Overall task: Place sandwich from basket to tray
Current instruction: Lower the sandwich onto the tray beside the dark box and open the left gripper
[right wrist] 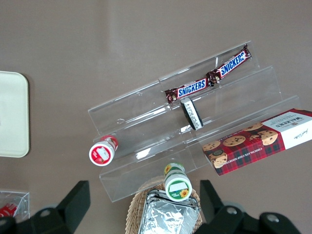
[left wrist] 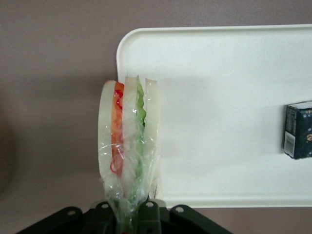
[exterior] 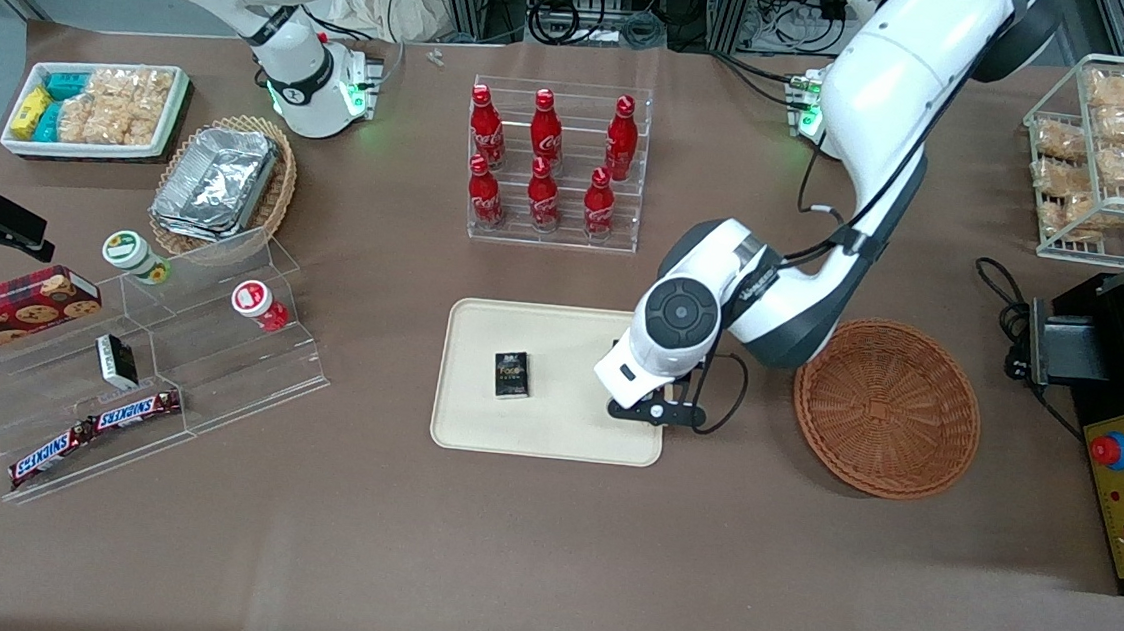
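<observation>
1. The gripper (left wrist: 132, 214) pinches the wrapped sandwich (left wrist: 127, 151) by one end, over the tray's (exterior: 553, 435) edge nearest the basket (exterior: 886, 406).
2. The sandwich's long axis runs straight out from the fingers, layers on edge.
3. A small dark box (exterior: 511, 374) lies on the tray, apart from the sandwich.

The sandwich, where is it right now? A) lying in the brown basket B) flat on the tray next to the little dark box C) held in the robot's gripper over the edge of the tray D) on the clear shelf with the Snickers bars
C: the wrist view shows the wrapped sandwich pinched in the gripper above the rim of the tray, and the wicker basket is empty.
</observation>
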`<action>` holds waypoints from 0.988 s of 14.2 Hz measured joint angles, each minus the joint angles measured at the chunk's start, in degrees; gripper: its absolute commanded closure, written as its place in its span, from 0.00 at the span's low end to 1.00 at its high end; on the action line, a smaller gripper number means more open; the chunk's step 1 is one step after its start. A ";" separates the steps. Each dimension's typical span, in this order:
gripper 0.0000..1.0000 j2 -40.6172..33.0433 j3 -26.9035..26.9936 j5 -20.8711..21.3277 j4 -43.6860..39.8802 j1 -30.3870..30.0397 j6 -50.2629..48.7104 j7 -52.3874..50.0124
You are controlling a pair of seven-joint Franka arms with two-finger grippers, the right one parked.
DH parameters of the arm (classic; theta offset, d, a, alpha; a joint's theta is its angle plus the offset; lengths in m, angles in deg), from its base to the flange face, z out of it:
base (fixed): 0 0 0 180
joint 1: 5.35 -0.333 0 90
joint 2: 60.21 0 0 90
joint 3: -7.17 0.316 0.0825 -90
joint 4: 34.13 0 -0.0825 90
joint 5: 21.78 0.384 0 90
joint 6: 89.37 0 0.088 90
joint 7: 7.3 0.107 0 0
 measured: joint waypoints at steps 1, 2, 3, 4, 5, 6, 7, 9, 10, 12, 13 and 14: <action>1.00 0.99 0.00 0.01 0.00 0.30 1.40 0.00; 1.00 1.77 0.00 0.02 0.00 0.60 2.58 0.00; 1.00 2.57 0.00 0.02 0.00 0.88 3.66 0.00; 1.00 3.34 0.00 0.02 0.01 1.12 4.46 0.01; 1.00 4.03 0.01 0.05 0.03 1.45 5.04 0.02; 0.86 4.59 0.01 0.07 0.04 1.90 5.45 0.03; 0.55 4.94 0.03 0.07 0.04 2.34 5.66 0.02; 0.00 5.19 0.04 0.07 0.04 2.78 5.73 0.02; 0.00 5.20 0.10 0.08 0.03 2.78 5.73 0.02; 0.00 5.13 0.27 0.09 -0.09 2.72 5.72 0.03; 0.00 4.92 0.33 0.11 -0.21 2.62 5.62 0.03; 0.00 4.41 0.40 0.12 -0.41 2.51 5.14 0.04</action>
